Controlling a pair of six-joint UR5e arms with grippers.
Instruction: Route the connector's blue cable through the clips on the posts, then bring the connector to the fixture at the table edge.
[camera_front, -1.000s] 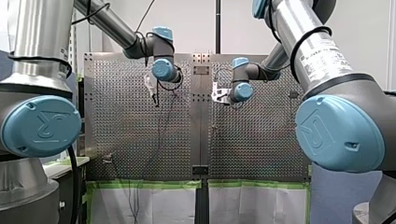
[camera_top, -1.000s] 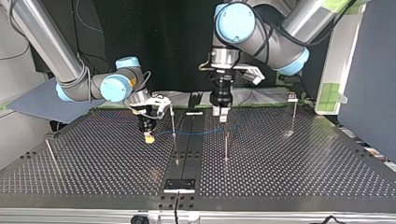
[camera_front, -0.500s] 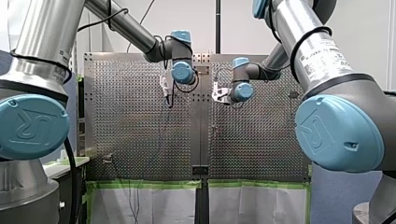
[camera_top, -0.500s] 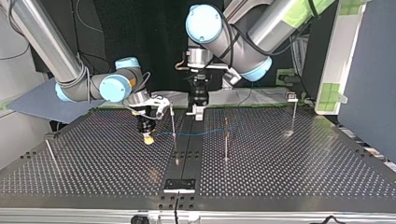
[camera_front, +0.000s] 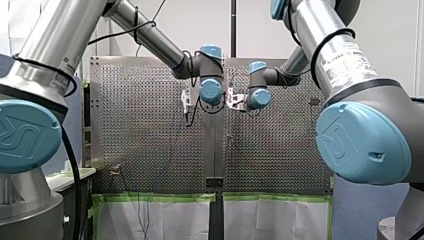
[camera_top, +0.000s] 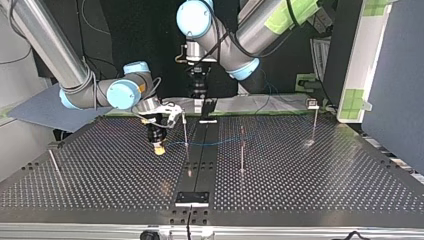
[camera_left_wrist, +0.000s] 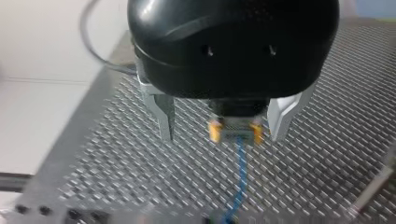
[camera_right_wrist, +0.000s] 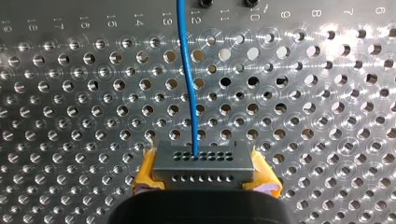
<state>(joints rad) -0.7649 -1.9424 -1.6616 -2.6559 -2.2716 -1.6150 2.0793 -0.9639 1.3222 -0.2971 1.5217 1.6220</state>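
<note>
**A:** Entry. State of the right pincer (camera_right_wrist: 204, 169)?

**B:** Clamped on the connector (camera_right_wrist: 203, 161), with a yellow pad (camera_right_wrist: 146, 171) at each end. The connector is a dark block with two rows of small holes on its face.

**A:** Where is it?

**B:** Held above the counter (camera_top: 100, 175), on the right arm's side of the middle strip (camera_top: 200, 160). It is well in from every outer edge.

**A:** Cable (camera_top: 215, 141)?

**B:** Blue. It leaves the connector's upper hole row and meets the first post (camera_top: 185, 131), just beside the pincer, partway up. It then crosses over the strip to a second post (camera_top: 242, 150) on the left arm's side. Whether it sits in a clip at either post is too small to tell.

**A:** Other posts?

**B:** A third post (camera_top: 314, 125) stands toward the corner on the left arm's side, by the arms' edge. A fourth post (camera_top: 52, 162) leans, near the side edge on the right arm's side. No cable shows at either.

**A:** Left pincer (camera_left_wrist: 221, 137)?

**B:** Its metal fingers (camera_left_wrist: 163, 116) are apart and grip nothing. It hangs higher than the right pincer, near the strip. Its wrist view looks between the fingers to the connector and yellow pads farther off, with the cable trailing away from them.

**A:** Anything at the edge?

**B:** A black plate (camera_top: 192, 198) lies on the strip at the edge opposite the arms. The connector is well apart from it.
</note>
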